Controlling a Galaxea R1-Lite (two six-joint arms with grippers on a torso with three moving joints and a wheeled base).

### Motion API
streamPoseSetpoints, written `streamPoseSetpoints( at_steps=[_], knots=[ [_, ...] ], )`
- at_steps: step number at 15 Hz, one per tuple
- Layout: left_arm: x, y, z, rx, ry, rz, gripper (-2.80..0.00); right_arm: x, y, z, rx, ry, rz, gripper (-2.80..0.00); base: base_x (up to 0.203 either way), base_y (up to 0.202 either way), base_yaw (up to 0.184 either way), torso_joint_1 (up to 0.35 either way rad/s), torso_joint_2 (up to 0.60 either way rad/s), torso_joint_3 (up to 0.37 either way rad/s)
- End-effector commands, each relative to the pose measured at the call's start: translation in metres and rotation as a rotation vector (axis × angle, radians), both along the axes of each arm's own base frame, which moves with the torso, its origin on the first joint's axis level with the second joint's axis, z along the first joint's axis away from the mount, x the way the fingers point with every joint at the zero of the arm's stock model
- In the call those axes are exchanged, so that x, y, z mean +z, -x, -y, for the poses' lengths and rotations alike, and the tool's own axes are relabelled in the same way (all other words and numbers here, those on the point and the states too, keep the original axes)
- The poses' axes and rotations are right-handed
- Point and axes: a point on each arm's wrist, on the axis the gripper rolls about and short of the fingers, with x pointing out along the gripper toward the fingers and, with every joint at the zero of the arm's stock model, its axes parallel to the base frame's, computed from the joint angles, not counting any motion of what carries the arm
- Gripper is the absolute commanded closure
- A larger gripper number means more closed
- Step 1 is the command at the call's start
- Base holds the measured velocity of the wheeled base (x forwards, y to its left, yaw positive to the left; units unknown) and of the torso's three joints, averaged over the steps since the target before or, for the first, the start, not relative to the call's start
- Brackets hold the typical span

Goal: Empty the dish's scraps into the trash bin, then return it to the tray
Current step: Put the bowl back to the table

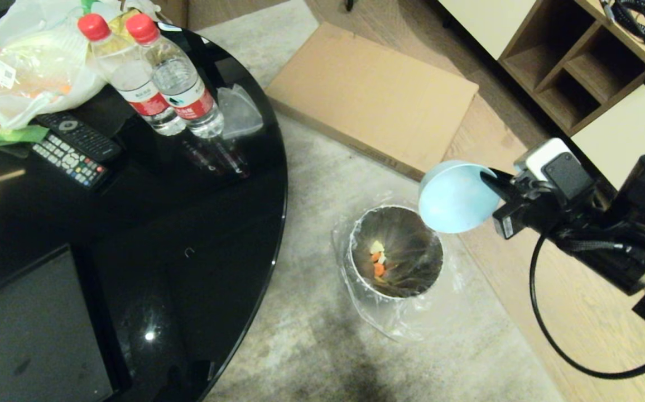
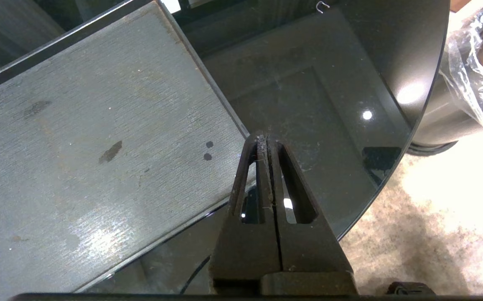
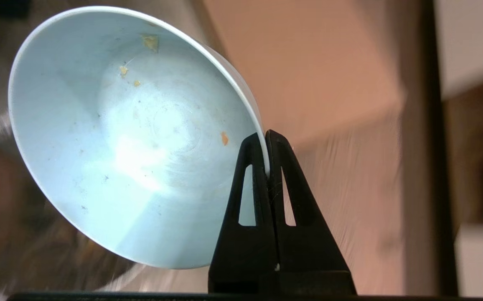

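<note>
Counter: you have a glossy round black top filling the left of the head view, with the floor rug beside it.
Cardboard sheet: you see it lying flat on the floor beyond the bin.
Tray: your flat black tray with its matte grey surface sits on the near left of the counter; in the left wrist view its rim corner lies just beside the parked claw.
Right arm: you have it reaching in from the right of the head view, above the floor.
Trash bin: your shiny metal cylinder with its crinkly clear liner stands on the rug, just off the counter's edge.
Dish: you hold the pale blue bowl tipped on its side above the bin's far right rim, its open inside toward the head camera; inside only a few small specks cling.
Bottles: two red-capped water bottles stand at the counter's far side, next to a remote control.
Right claw: you have it closed tight, pinching the dish's rim.
Left claw: its fingers are pressed together, gripping nothing, over the counter by the tray.
Scraps: your orange and pale pieces lie at the bottom of the bin.
</note>
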Motion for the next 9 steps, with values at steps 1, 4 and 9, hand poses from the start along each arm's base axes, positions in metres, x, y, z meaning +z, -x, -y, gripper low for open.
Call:
streamPoseSetpoints(
  at_steps=[1, 4, 9],
  knots=[
    [0.000, 0.000, 0.000, 0.000, 0.000, 0.001, 0.00, -0.003, 0.006, 0.022, -0.087, -0.105, -0.117, 0.00, 0.000, 0.000, 0.000, 0.000, 0.00, 0.000],
    [0.000, 0.000, 0.000, 0.000, 0.000, 0.001, 0.00, -0.011, 0.022, 0.051, -0.200, -0.229, -0.223, 0.00, 0.000, 0.000, 0.000, 0.000, 0.00, 0.000],
    [0.000, 0.000, 0.000, 0.000, 0.000, 0.001, 0.00, -0.019, 0.071, 0.083, -0.346, -0.385, -0.281, 0.00, 0.000, 0.000, 0.000, 0.000, 0.00, 0.000]
  ],
)
